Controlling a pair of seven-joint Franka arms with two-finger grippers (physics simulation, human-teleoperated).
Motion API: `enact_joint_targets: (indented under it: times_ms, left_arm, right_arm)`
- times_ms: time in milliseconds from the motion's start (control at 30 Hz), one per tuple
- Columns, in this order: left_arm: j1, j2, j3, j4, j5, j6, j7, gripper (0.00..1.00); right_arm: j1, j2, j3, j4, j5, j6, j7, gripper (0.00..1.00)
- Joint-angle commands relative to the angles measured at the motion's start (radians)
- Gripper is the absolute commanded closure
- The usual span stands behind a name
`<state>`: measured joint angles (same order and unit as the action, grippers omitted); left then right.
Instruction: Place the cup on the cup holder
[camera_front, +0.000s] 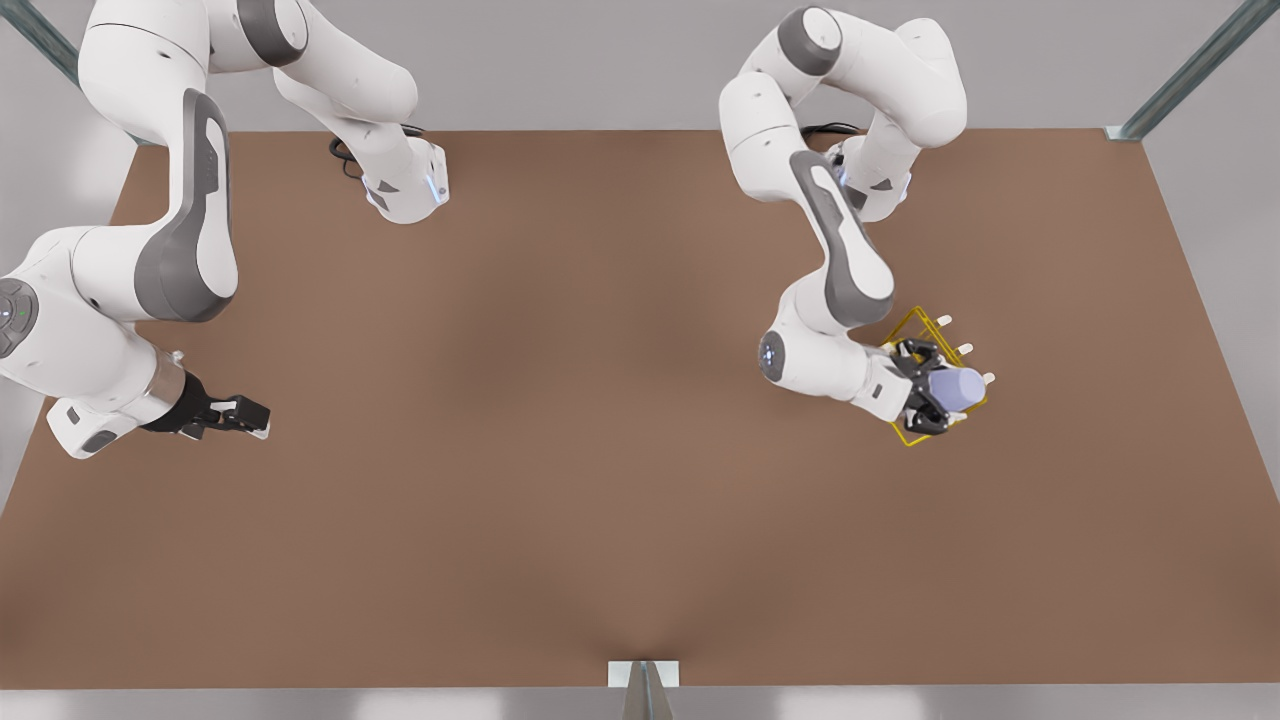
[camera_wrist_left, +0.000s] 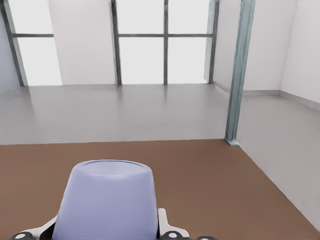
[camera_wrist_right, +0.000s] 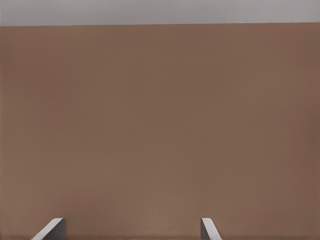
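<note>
**Cup held upside down over the yellow rack**

While the brown table (camera_front: 560, 420) spreads bare across most of the front view, the action sits toward that view's right side. There the left arm (camera_front: 835, 250) reaches down to the cup holder (camera_front: 925, 325), a yellow wire frame whose white-tipped pegs show along its far edge. Much of the frame is covered by the arm's wrist and hand, so only its outline and three or four peg tips can be made out.

The left gripper (camera_front: 935, 395) pinches the cup (camera_front: 958, 388) between its dark fingers. The cup is upside down, its long axis roughly upright and its narrow end up. In the left wrist view the cup (camera_wrist_left: 107, 200) shows its wider part at the bottom, narrowing to the closed base at the top. Whether the cup touches a peg cannot be told either, since cup and hand hide the pegs beneath.

The right arm waits at the front view's left, well apart from the rack. The right gripper (camera_front: 240, 415) hangs over bare table with its fingers (camera_wrist_right: 50, 230) spread and nothing between them.
</note>
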<state>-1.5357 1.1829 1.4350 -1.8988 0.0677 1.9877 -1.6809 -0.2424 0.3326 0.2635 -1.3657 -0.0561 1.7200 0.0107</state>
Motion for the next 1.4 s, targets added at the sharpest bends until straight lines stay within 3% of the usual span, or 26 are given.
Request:
enact_joint_targets:
  times_ms: [0, 100, 400, 700, 1100, 1167, 1200, 1367]
  left_arm:
    - [0.000, 0.018, -0.001, -0.008, 0.027, 0.103, 0.158, 0.31]
    - [0.088, 0.050, 0.001, -0.005, 0.024, 0.194, 0.047, 0.31]
    - [0.128, 0.115, -0.033, -0.020, 0.029, 0.260, -0.141, 0.31]
    - [0.022, 0.136, -0.053, -0.140, 0.021, 0.250, -0.186, 0.31]
    - [-0.006, 0.136, -0.105, -0.175, 0.020, 0.230, -0.255, 0.31]
    - [-0.006, 0.136, -0.113, -0.175, 0.020, 0.229, -0.276, 0.24]
    - [-0.007, 0.136, -0.116, -0.175, 0.020, 0.227, -0.295, 0.00]
    - [-0.018, 0.127, -0.111, -0.186, 0.023, 0.217, -0.310, 0.00]
  right_arm:
    - [0.000, -0.001, 0.000, 0.000, 0.001, 0.000, -0.006, 0.00]
    - [0.000, -0.001, 0.000, 0.000, 0.001, 0.000, -0.006, 0.00]
    - [0.002, -0.001, 0.000, 0.002, 0.002, 0.001, -0.003, 0.00]
    - [0.008, -0.001, 0.002, 0.002, 0.002, 0.001, 0.008, 0.00]
    - [0.008, -0.001, 0.003, 0.002, 0.004, 0.001, 0.006, 0.00]
    - [0.008, 0.000, 0.003, 0.002, 0.006, 0.001, 0.005, 0.00]
    - [0.008, -0.001, 0.003, 0.002, 0.005, 0.001, 0.005, 0.00]
    - [0.006, 0.000, 0.003, 0.002, 0.006, 0.001, 0.000, 0.00]
